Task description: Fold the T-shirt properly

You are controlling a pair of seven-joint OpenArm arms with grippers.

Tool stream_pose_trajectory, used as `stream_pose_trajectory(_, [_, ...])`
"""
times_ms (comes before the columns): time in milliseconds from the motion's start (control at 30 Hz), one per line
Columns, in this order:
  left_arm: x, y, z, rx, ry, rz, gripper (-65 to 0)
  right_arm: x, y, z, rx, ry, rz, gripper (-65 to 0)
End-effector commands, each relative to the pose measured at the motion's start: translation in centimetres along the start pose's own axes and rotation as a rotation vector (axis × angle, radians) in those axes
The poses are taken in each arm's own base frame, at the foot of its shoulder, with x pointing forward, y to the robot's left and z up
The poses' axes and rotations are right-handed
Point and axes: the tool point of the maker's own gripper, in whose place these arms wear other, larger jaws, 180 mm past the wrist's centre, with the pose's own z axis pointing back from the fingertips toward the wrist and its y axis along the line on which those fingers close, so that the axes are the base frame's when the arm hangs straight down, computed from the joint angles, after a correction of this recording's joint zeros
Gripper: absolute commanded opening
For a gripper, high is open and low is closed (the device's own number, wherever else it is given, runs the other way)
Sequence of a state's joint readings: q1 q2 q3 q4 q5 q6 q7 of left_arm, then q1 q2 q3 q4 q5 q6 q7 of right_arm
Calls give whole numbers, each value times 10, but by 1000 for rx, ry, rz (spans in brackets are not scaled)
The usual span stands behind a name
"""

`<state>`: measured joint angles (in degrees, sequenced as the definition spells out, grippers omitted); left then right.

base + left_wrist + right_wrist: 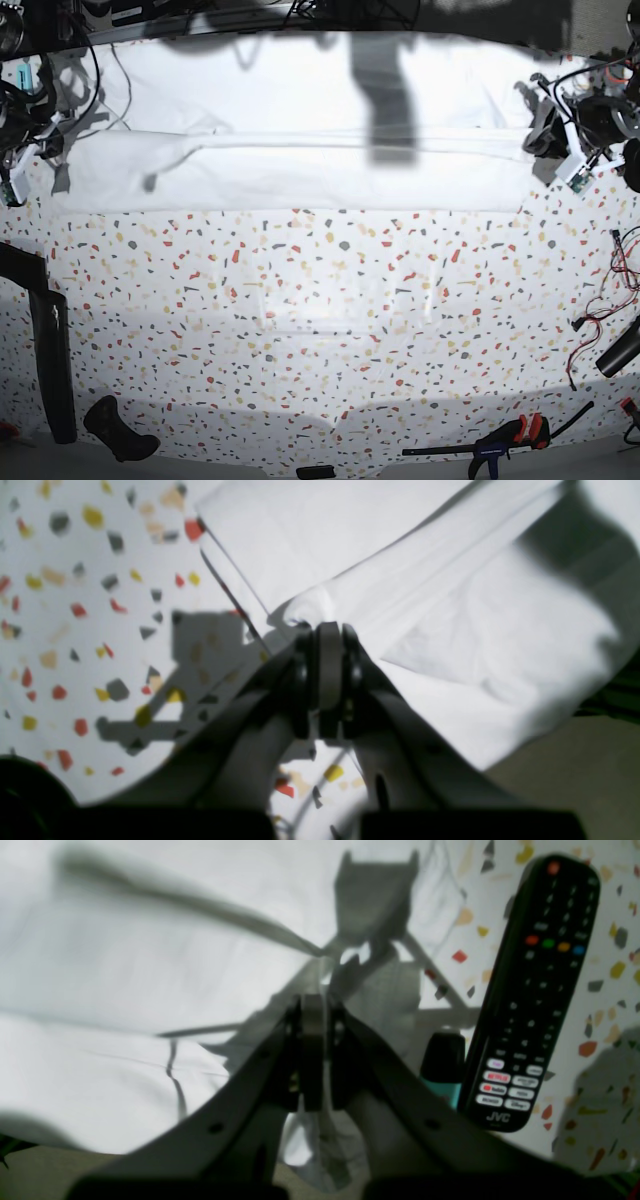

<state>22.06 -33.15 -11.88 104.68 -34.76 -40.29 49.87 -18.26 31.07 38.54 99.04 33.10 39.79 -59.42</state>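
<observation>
The T-shirt (300, 150) lies stretched in a long white band across the far side of the speckled table (320, 320), its near edge fairly straight and a fold line running along its length. A broad dark shadow falls down over its middle; what casts it is cut off at the top of the base view.

The left gripper (327, 630) sits at the shirt's end on the base view's right. From its wrist camera the jaws are pressed together with a pinch of white cloth bunched at the tips, so it is clamped on the T-shirt. Beyond it the cloth drapes in soft layers off the table edge, and the far corner is lost in shadow.

The right gripper (314, 1002) is at the other end, on the base view's left. Its jaws are also closed, and thin cloth appears to run between and below them, though the picture there is blurred and shadowed, so I would say it grips the shirt rather than swear to it. In the base view both grippers are largely hidden among cables and arm parts.

Beside the right gripper lies a black remote (537, 990), with something teal with a black cap (442, 1065) just next to it, half hidden behind the gripper's finger.

Along the near edge of the table are a clamp with red and blue handles (505, 440), a black controller (118, 430), and a dark bar (55, 365) on the left, cut off by the frame. Red wires (600, 320) trail at the right side.
</observation>
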Motion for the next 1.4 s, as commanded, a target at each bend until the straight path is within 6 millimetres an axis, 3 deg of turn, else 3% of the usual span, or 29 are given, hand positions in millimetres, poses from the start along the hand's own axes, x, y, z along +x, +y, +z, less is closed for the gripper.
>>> stream_pose_trajectory(0, [6, 5, 4, 10, -16, -8, -650, 11, -9, 7, -26, -26, 27, -650])
stream_pose_trajectory(200, [6, 5, 4, 9, -17, -5, -650, 6, -18, 7, -78, 3, 19, -650])
stream_pose_trajectory(533, [9, 6, 4, 12, -34, -8, -650, 5, -17, 7, -73, 4, 16, -650])
stream_pose_trajectory(633, [9, 6, 4, 12, -34, -8, -511, 5, -17, 7, -73, 4, 16, -650])
stream_pose_trajectory(933, [8, 7, 4, 19, -28, -13, -503, 6, -16, 7, -68, 0, 14, -650])
stream_pose_trajectory(1067, [5, 12, 3, 50, -9, -36, -503, 14, -5, 6, -8, -44, -7, -650])
stream_pose_trajectory(1233, [6, 46, -3, 287, 15, 47, -504, 15, -2, 6, 8, -51, -11, -650])
stream_pose_trajectory(1367, [22, 65, -7, 426, -28, 127, -504, 13, -2, 6, 7, -38, -11, -650])
